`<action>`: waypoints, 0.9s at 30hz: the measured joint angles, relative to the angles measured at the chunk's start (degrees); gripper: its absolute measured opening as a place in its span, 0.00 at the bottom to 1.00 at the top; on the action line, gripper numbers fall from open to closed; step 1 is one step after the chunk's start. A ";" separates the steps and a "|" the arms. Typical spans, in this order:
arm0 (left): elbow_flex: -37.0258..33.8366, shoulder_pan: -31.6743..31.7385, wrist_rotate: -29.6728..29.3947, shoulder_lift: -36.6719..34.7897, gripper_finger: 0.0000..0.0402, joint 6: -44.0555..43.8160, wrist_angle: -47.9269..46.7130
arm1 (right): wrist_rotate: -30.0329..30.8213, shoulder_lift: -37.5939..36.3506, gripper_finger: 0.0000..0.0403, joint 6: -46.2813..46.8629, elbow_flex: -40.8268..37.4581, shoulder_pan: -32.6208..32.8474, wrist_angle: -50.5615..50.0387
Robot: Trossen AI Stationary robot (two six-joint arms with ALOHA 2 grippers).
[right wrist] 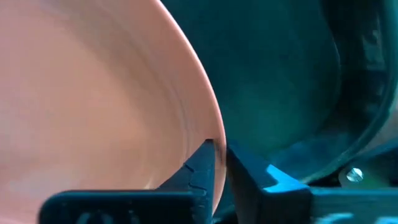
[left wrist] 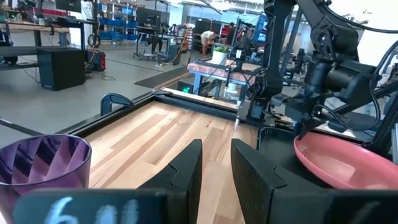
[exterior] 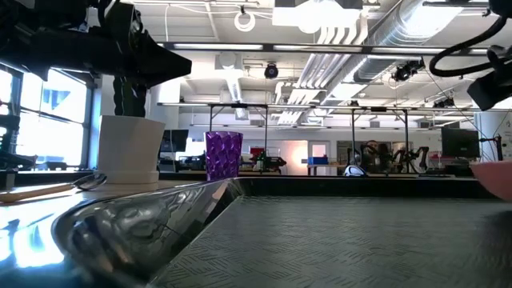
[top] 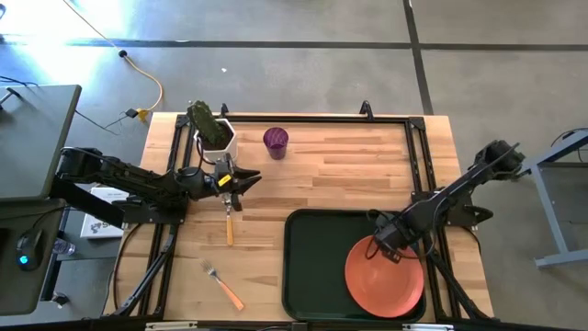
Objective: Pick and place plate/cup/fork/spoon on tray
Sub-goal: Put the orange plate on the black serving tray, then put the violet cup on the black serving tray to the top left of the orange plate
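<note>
Right gripper (right wrist: pixel 219 163) pinches smooth round plate (right wrist: pixel 93 93) rim

Grey concrete floor (top: pixel 303 23) with dark seams; open workshop, exposed ceiling ducts (exterior: pixel 360 40), workbenches (left wrist: pixel 56 46) behind.

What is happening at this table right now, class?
The right hand is pinching the rim of the orange plate, which sits in the dark green tray. The left hand hovers over the spoon near the white plant pot. The purple cup and fork lie on the wooden table, outside the tray.
</note>
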 joint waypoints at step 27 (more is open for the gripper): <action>0.00 0.00 -1.44 0.00 0.19 -0.41 0.03 | 19.79 -5.92 0.40 -42.56 16.70 -23.28 19.98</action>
